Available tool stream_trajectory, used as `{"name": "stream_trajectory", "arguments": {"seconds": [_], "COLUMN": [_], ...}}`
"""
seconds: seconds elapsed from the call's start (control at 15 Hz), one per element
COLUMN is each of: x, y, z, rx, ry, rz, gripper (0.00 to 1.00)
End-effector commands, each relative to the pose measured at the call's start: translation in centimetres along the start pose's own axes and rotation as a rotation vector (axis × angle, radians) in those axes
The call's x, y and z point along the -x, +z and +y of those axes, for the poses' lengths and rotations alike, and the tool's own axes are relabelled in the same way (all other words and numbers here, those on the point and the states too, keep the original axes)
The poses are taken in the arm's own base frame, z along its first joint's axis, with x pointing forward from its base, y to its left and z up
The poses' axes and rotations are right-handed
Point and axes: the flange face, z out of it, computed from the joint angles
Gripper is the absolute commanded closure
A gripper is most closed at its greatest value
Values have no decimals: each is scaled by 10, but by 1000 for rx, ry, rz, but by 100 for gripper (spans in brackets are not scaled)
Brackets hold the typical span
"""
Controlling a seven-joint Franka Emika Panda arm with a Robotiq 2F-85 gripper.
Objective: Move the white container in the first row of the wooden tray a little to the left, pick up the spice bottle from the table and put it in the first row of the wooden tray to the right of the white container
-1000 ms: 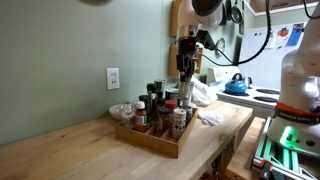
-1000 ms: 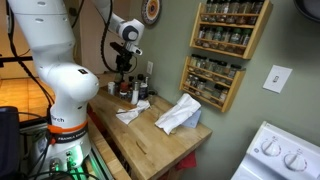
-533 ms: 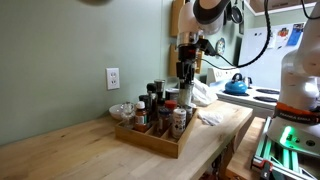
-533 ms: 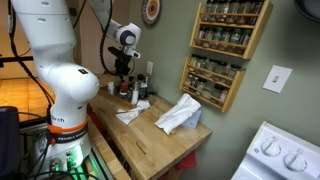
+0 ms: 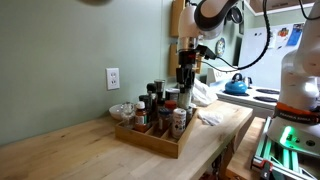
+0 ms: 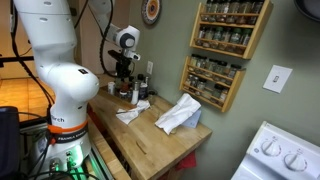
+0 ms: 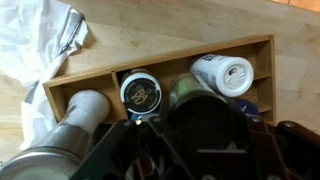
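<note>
Gripper (image 5: 184, 78) above the wooden tray (image 7: 150, 64); it is part open. Wrist view: the white container (image 7: 222, 72) stands in the tray at 1 o'clock, a dark-capped bottle (image 7: 140, 92) at its 9 o'clock, crumpled cloth (image 7: 40, 35) on the tabletop (image 7: 200, 25).

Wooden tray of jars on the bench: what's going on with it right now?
The robot's claw hangs just above the wooden tray, over the row along one edge. In the wrist view a dark-lidded jar is held between its fingers, being lowered into that row. The claw is part open.
</note>
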Motion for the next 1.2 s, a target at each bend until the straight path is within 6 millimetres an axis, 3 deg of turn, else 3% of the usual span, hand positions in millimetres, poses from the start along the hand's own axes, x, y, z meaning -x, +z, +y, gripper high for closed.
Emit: {"name": "stream_trajectory", "arguments": {"seconds": [0.0, 0.07, 0.4, 0.47, 1.13], "x": [2, -1, -1, -1, 7], "y": [7, 3, 6, 6, 32], "z": [-1, 0, 1, 1, -20], "rx": [-9, -1, -2, -2, 44], "ry": [26, 7, 12, 12, -48], "rz": [-10, -9, -17, -17, -49], "gripper": [71, 46, 46, 71, 71]}}
